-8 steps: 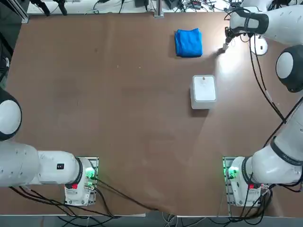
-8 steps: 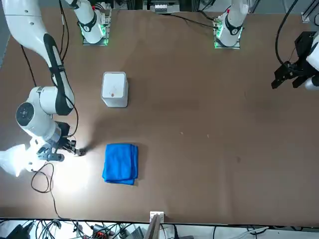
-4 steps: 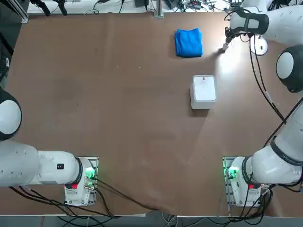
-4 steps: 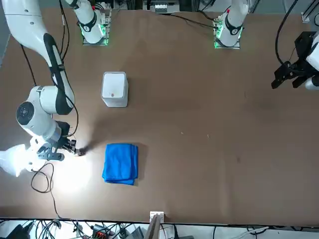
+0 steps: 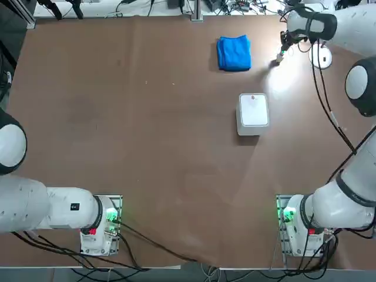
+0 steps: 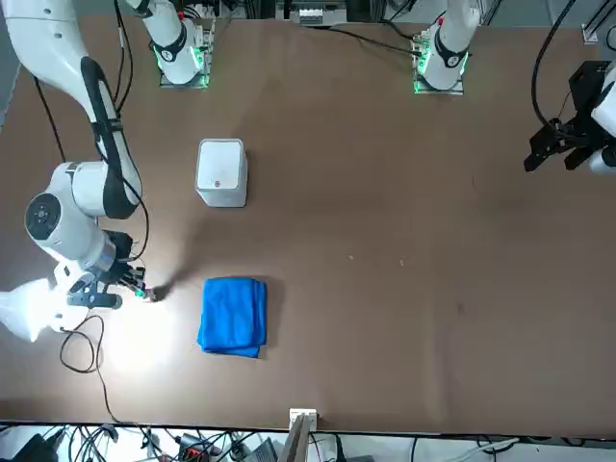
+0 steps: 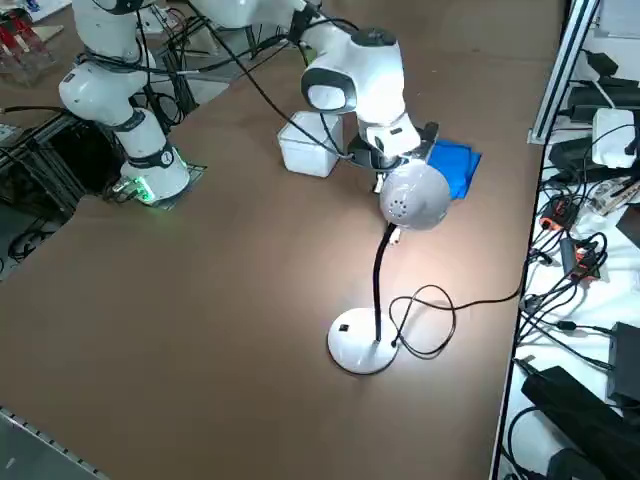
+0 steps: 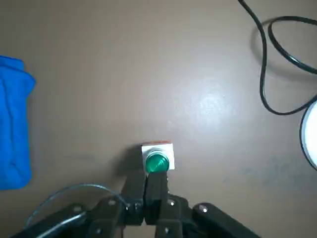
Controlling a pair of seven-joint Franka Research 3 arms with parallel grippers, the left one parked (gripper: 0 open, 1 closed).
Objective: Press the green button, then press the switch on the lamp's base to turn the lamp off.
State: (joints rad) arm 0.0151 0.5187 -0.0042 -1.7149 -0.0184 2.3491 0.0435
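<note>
Right wrist view: the right tool (image 8: 150,186), fingers closed and empty, poised over the green button (image 8: 157,161); it is rising now.

Bright glare pool beneath the lit lamp (image 7: 405,200)

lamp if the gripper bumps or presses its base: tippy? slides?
Probably somewhat tippy: the lamp carries its round head on a thin bent black stem above a small flat white base. The base looks light and sits on a smooth table, so an off-axis push may slide it. Its loose black cord should offer little restraint. The right gripper is shut, by the green button.
</note>
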